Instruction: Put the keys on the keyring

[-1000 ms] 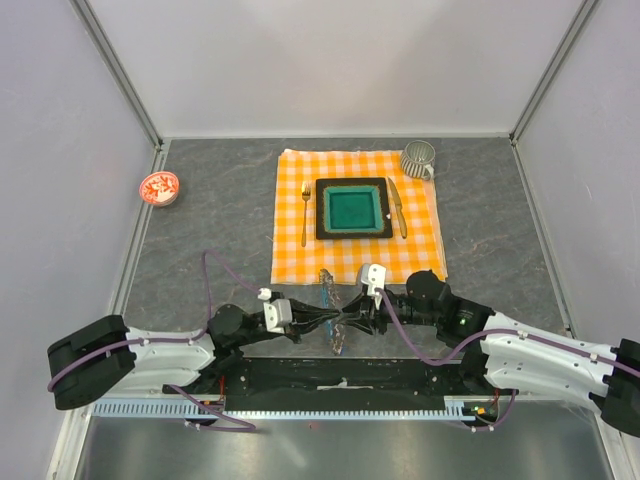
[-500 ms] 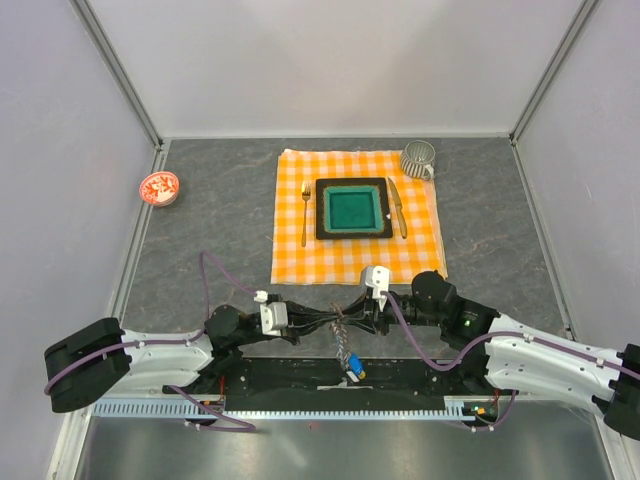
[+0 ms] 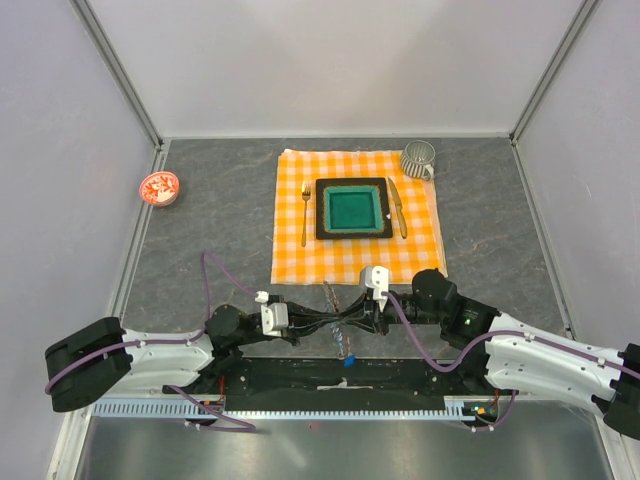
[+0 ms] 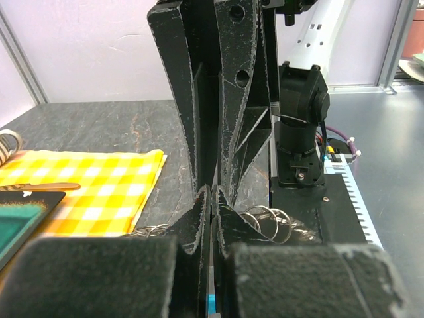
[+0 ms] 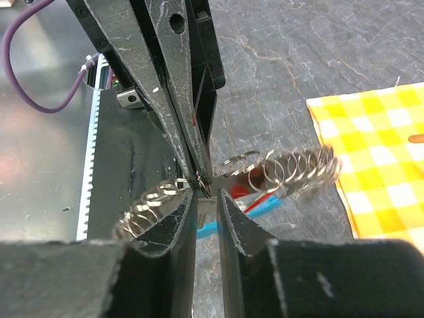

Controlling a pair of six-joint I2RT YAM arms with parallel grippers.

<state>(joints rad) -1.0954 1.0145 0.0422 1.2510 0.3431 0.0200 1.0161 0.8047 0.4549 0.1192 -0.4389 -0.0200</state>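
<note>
Worktop (image 3: 200,230), middle of the near edge, just before the checked cloth (image 3: 300,262). The left claw (image 4: 212,202), pressed together, pinches the silvery keyring (image 5: 291,171); the right claw (image 5: 205,194), narrowly spread, straddles that pinch. Red and blue keys (image 5: 246,192) show beneath, whether threaded unclear. Step judged: regripping the ring; next, a firm counter-pinch.

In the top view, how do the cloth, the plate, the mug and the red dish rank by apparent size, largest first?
1. cloth, clearly the largest.
2. plate, lying on it.
3. mug and dish: they look about alike, so I do not rank them.
</note>
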